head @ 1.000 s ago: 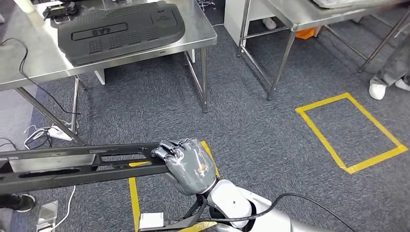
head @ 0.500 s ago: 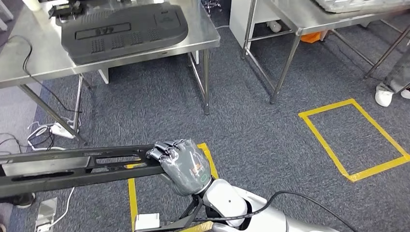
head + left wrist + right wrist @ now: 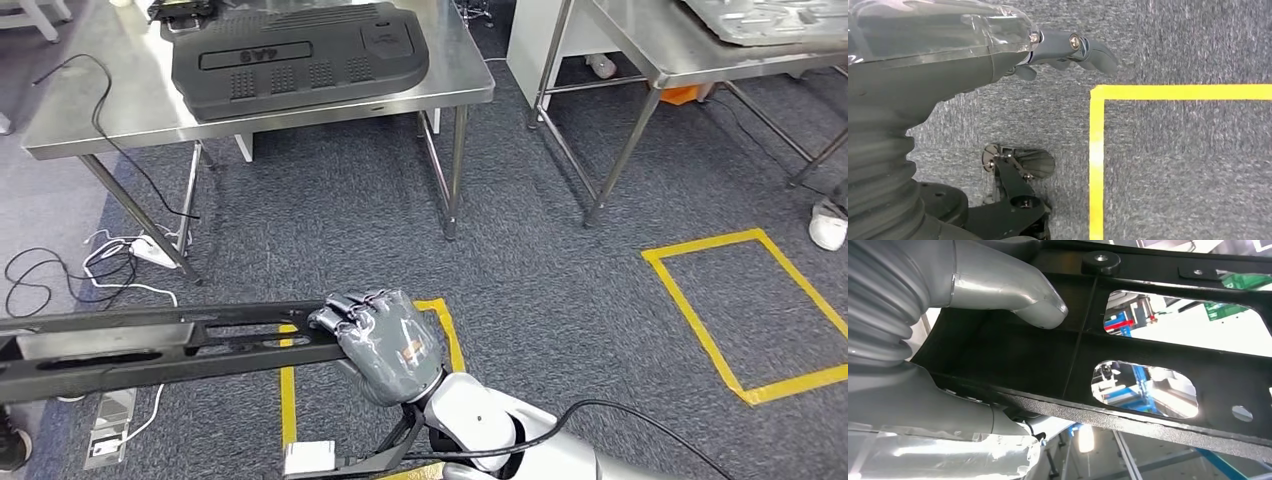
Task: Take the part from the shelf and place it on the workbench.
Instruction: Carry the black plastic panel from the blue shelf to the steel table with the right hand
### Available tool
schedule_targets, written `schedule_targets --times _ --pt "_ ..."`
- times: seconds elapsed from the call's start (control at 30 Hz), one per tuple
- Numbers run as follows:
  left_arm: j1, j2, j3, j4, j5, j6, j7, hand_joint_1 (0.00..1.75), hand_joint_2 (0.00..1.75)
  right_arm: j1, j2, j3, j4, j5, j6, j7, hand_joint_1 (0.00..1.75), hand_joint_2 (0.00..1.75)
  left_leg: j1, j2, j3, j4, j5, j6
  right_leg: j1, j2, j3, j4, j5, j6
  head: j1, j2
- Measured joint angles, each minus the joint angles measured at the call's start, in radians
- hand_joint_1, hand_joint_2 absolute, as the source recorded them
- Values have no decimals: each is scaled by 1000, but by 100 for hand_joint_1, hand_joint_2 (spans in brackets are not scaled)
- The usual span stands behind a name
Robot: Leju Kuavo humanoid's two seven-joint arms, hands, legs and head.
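- The right robot hand (image 3: 385, 343) grips one end of the part (image 3: 150, 348), a long black frame with slotted openings, its fingers (image 3: 345, 312) curled over the upper edge.
- The part runs roughly level from that hand out past the left edge of the head view, held above the grey carpet floor (image 3: 540, 290) and well short of the bench (image 3: 90, 120).
- In the right wrist view, the thick grey thumb (image 3: 1013, 295) presses against the dark underside of the part (image 3: 1168, 345), beside its rounded cut-outs.
- The left robot hand (image 3: 1068, 47) hangs over the carpet near a corner of yellow tape (image 3: 1096, 125); its fingers look loosely extended with nothing between them, though the clear cover at the wrist hides much of the hand.
- The bench is of bare steel and stands ahead at upper left; a large black moulded cover (image 3: 295, 55) lies on it, and a black cable (image 3: 110, 130) trails off its front edge.
- A second steel bench (image 3: 700, 45) stands at upper right, carrying a grey tray-like piece (image 3: 770, 18).
- Yellow tape marks a rectangle (image 3: 745, 310) on the floor to the right, and another outline (image 3: 288, 390) lies just beneath the held part.
- A white power strip (image 3: 140, 250) with loose cables lies on the floor under the first bench.
- A person's white shoe (image 3: 828, 225) shows at the right edge.
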Motion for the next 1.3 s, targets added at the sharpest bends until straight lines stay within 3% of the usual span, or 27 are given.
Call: schedule_targets --times 0.13,0.23,0.3,0.33,0.37,0.43,0.5,0.63,0.83,0.93,1.3 --pt "1 0 0 0 1 0 0 0 175 -1 0 0 0 0 0 0 175 175 2 3 -7 20 -15 -23 -1 -15 5 -14 7 -22 -3 0" --pt "0 0 0 0 3 1 0 0 175 -1 0 0 1 -3 -1 -5 175 175 7 21 -77 171 -94 -39 -5 -30 10 -19 7 -32 -13 0" --pt "4 0 0 0 5 2 0 0 175 0 0 0 4 -7 -1 -10 175 175 11 25 -125 262 -120 -46 -5 -39 11 -18 5 -33 -15 0" --pt "6 0 0 0 7 2 0 0 175 0 0 0 6 -8 -1 -13 175 175 13 26 -126 258 -104 -47 -5 -42 12 -17 3 -33 -15 0" --pt "7 0 0 0 8 3 0 0 175 0 0 0 7 -10 -1 -15 175 175 14 29 -106 216 -73 -47 -6 -46 15 -17 1 -31 -15 0" --pt "7 0 -1 0 11 3 0 0 175 0 0 0 8 -11 -2 -16 175 175 15 39 -43 80 -8 -44 -5 -51 21 -15 -6 -23 -16 0" --pt "7 0 -1 0 12 3 0 0 175 0 1 0 8 -12 -3 -16 175 175 11 45 -10 2 14 -36 -1 -53 24 -12 -12 -15 -17 0" --pt "11 -2 -1 0 13 3 0 0 175 1 2 0 10 -12 -7 -19 175 175 10 43 -8 -8 15 -31 4 -51 28 -15 -17 -38 -15 0" --pt "10 -1 -1 0 3 -25 -15 0 175 1 3 0 12 -12 -5 -22 175 175 7 43 -7 -7 11 -21 2 -52 35 -30 -10 -14 -14 0" --pt "10 0 -1 0 0 -50 -24 0 175 1 3 0 12 -12 -4 -22 175 175 7 43 -7 -7 10 -20 2 -52 36 -31 -9 -8 -14 0" --pt "2 14 -10 0 -2 -111 14 0 175 1 3 0 12 0 12 -7 175 175 7 43 -2 -12 11 -20 2 -52 36 -31 -10 -5 -15 0"
